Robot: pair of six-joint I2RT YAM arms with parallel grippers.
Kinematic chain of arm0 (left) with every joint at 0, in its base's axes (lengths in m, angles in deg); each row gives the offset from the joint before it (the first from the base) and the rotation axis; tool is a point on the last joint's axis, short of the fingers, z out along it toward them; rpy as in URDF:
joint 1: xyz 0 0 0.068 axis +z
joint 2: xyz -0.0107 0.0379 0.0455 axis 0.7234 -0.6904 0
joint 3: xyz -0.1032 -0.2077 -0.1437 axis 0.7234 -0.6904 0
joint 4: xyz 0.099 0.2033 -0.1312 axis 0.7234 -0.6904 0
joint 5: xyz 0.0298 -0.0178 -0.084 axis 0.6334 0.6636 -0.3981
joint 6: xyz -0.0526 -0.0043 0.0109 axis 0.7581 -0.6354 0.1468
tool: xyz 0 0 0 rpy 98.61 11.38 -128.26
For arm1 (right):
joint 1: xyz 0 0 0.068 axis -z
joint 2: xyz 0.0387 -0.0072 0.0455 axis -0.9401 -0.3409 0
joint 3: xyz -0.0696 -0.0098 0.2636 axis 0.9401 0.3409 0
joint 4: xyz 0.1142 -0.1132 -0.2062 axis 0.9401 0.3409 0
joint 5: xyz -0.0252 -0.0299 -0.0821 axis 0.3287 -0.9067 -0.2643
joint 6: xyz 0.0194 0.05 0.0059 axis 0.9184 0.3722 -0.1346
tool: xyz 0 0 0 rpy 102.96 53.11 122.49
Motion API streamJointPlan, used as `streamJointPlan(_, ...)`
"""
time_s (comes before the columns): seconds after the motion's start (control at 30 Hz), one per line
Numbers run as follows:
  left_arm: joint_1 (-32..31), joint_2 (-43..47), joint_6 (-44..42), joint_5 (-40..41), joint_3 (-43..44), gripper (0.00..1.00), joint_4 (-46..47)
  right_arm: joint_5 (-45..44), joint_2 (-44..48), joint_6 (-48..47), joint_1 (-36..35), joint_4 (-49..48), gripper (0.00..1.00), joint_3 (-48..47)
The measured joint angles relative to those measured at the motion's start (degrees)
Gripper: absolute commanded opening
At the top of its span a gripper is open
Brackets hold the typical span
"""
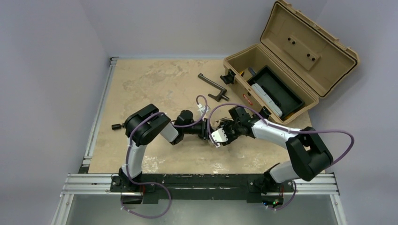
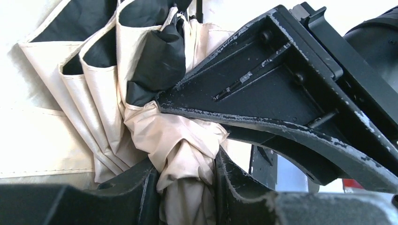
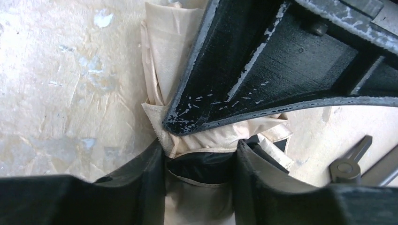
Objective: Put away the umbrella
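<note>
Pale mottled counter (image 1: 141, 93) under grey walls. Left of the middle, left hand (image 2: 187, 173) pinching a twisted bunch of tan canopy between both fingers. Just right of that, the umbrella (image 2: 141, 79) itself, caught between the two hands near the counter's middle, pleats tan outside and black inside. Next along, right hand (image 3: 201, 159) clamped on the same fabric from the opposite side. Farther back and right, dark L-shaped bar (image 1: 212, 86) flat on the counter. At the far right corner, open tan case (image 1: 291, 61), lid tilted back.
</note>
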Motion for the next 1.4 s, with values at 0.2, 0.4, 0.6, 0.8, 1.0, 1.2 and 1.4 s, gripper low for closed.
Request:
streamJointPlan(0.2,2.58,3.72,3.54,-0.59,-3.67,0.56,0.04,1.29,-4.09,4.09,-1.29,1.01,0.14,-3.85)
streamJointPlan(0.4,7.37,15.3,5.88,-1.46,-12.37,0.61,-7.06,1.86,-7.65,7.96,-1.07,5.16,0.12,-8.39)
streamJointPlan(0.6,7.61,36.0,-2.21,5.77,-21.88,0.61,-22.73,3.15,-14.03,12.98,-0.31,12.09,0.11,-16.41)
streamJointPlan(0.8,-8.17,65.77,-19.45,25.92,-32.65,0.64,-27.45,5.55,-21.35,16.2,0.48,21.31,0.08,-25.16)
streamJointPlan(1.0,-16.0,72.0,-34.71,40.41,-35.63,0.66,-28.94,8.5,-27.61,18.18,0.55,28.55,0.06,-31.85)
streamJointPlan(1.2,-20.9,62.03,-47.69,47.69,-29.75,0.67,-32.13,12.28,-31.3,20.55,-1.53,32.72,0.04,-35.58)
streamJointPlan(1.4,-25.83,49.88,-59.12,52.96,-20.63,0.68,-32.61,16.59,-33.92,22.38,-3.21,35.39,0.04,-37.4)
